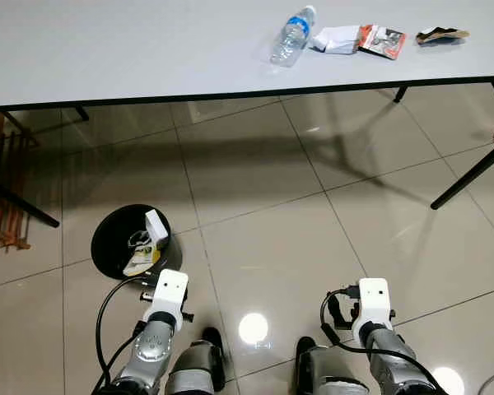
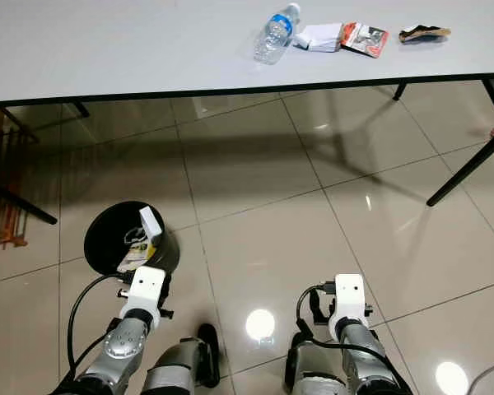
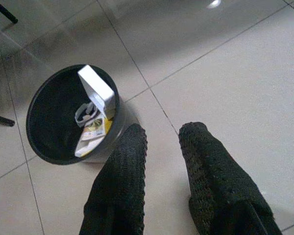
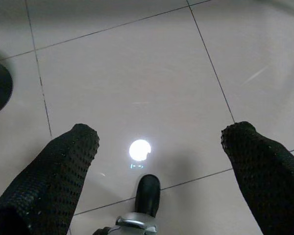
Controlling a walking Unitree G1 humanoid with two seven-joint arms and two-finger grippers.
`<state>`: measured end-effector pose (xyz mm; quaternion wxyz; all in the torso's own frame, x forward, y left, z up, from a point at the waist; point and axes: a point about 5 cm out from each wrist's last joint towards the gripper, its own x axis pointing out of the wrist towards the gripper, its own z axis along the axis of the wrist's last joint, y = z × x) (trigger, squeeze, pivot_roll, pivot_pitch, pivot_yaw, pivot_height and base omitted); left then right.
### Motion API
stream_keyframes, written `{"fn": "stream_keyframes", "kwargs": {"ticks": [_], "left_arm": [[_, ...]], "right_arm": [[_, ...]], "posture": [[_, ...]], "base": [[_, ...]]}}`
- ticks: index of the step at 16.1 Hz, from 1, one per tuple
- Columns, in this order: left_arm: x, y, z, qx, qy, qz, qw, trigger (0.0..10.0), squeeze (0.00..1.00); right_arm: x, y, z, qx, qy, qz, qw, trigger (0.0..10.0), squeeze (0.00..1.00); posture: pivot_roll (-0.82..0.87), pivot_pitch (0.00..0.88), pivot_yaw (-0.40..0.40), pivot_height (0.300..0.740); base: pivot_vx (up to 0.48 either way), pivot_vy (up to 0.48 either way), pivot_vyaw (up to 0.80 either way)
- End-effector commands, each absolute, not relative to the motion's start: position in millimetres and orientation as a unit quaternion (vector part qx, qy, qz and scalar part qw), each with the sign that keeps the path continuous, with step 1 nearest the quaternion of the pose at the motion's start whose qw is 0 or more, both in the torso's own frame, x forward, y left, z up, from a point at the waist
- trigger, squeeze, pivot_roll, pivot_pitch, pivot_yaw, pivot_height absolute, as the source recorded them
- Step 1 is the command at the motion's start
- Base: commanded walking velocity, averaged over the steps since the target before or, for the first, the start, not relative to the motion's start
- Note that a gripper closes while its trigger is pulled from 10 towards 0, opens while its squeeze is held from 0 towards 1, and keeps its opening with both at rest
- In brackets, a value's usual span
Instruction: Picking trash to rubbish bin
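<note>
The black rubbish bin [image 1: 119, 239] stands on the tiled floor [image 1: 272, 230] just ahead of the robot's left side, and it already holds some trash: a white carton [image 3: 95, 88] leaning against the inner wall and a yellow-and-white wrapper [image 3: 90, 137] below it. So part of the job looks done.

What is left lies on the grey tabletop [image 1: 132, 49], well apart from the bin: a clear plastic bottle [image 1: 293, 35] with a blue label lying on its side, a crumpled white paper [image 1: 336, 38] touching a red-and-white packet [image 1: 382, 40], and a brown scrap [image 1: 441, 34] near the far right end. That makes 4 pieces still to collect, as far as I can judge.

Both arms hang low over the floor. The left hand [image 3: 161, 166] hovers just beside the bin, its 2 fingers a little apart and holding nothing. The right hand [image 4: 161, 161] is spread wide over bare tile, also empty. The next step likely calls for stepping toward the tabletop and reaching for the bottle, the nearest item
</note>
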<state>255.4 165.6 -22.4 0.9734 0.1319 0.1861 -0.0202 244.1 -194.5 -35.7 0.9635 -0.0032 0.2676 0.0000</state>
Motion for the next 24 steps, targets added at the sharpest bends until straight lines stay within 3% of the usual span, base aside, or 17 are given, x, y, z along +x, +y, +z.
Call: {"fn": "stream_keyframes", "kwargs": {"ticks": [1, 4, 6, 12, 18, 24], "left_arm": [[246.4, 167.5, -29.9, 0.133, 0.205, -0.025, 0.969, 10.0, 0.00], [265.9, 164.1, -7.3, 0.130, 0.137, -0.028, 0.982, 10.0, 0.00], [286.8, 163.2, 25.0, 0.128, 0.051, -0.020, 0.990, 10.0, 0.00], [311.1, 158.4, 99.6, 0.138, -0.109, -0.015, 0.984, 10.0, 0.00], [312.0, 157.6, 172.6, 0.140, -0.217, -0.005, 0.966, 10.0, 0.00], [303.9, 158.9, 168.8, 0.131, -0.187, -0.002, 0.973, 10.0, 0.00]], "right_arm": [[235.4, -196.3, -41.9, -0.002, 0.281, -0.005, 0.960, 10.0, 0.00], [253.1, -202.6, -24.0, -0.007, 0.229, -0.018, 0.973, 10.0, 0.00], [282.6, -202.5, 13.8, -0.010, 0.126, -0.015, 0.992, 10.0, 0.00], [320.5, -204.0, 103.3, -0.001, -0.062, -0.025, 0.998, 10.0, 0.00], [321.0, -208.3, 196.6, -0.012, -0.205, -0.050, 0.977, 10.0, 0.00], [309.1, -199.8, 193.5, -0.013, -0.184, -0.053, 0.981, 10.0, 0.00]], "posture": [[0.04, 0.302, 0.071, 0.740], [0.04, 0.296, 0.076, 0.740], [0.03, 0.289, 0.078, 0.740], [0.03, 0.272, 0.079, 0.740], [0.03, 0.265, 0.085, 0.740], [0.04, 0.283, 0.089, 0.740]], "base": [[0.000, 0.000, 0.00], [0.000, 0.000, 0.00], [0.000, 0.000, 0.00], [0.000, 0.000, 0.00], [0.000, 0.000, 0.00], [0.000, 0.000, 0.00]]}}
